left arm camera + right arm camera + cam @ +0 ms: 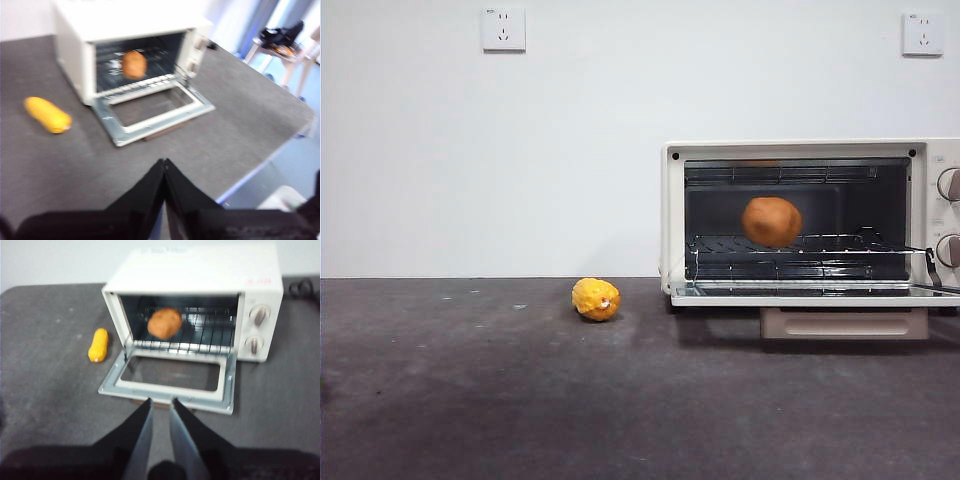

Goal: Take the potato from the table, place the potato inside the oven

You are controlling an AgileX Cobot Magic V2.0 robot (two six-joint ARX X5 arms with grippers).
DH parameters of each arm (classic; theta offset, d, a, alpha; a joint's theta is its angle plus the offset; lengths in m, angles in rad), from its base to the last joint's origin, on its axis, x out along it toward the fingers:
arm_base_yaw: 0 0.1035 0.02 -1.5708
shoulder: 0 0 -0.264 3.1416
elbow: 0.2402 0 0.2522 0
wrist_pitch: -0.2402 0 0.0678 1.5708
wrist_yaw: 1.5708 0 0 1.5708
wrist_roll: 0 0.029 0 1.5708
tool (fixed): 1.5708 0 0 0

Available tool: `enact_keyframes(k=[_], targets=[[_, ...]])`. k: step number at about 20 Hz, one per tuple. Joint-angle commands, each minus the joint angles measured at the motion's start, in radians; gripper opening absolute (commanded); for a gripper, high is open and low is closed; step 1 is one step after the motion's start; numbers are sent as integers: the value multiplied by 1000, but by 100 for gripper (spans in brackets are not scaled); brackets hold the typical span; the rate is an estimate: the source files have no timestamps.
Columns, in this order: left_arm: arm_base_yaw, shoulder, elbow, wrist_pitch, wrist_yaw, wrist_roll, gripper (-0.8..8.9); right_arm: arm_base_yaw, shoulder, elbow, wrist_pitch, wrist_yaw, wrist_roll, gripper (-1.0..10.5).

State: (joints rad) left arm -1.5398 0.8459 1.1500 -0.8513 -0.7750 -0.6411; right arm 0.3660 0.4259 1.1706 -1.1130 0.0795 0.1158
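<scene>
Placing step looks finished: smooth round brown potato [771, 221] on wire rack inside cream-white boxy toaster oven [672, 215], door down; left gripper [164, 165] pinched closed and empty, right gripper [161, 405] slightly parted and empty; next probably door shutting.

Potato [771, 221] inside oven [810, 148], corn [596, 299] to its left

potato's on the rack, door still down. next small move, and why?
Probably close the door. The potato sits on the wire rack inside the oven, and the door lies flat open on the table. The right pincer, slightly open and empty, faces the door's front edge, so it is best placed to lift it. The left pincer is shut and off to the side.
</scene>
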Motion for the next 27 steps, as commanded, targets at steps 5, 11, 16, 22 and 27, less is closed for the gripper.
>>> enact_keyframes(k=[5, 11, 16, 22, 27], targets=[[296, 138, -4, 236, 402, 200, -9, 2, -5, 177, -55, 49, -100, 62], [620, 334, -4, 357, 840, 206, -9, 2, -5, 281, -153, 125, -148, 62], [757, 519, -4, 438, 994, 202, -9, 2, -5, 308, -235, 221, -172, 62], [875, 751, -4, 534, 1150, 99, -9, 2, -5, 307, -256, 244, -172, 62], [940, 872, -4, 610, 1197, 4, -9, 2, -5, 306, -256, 243, -168, 62]])
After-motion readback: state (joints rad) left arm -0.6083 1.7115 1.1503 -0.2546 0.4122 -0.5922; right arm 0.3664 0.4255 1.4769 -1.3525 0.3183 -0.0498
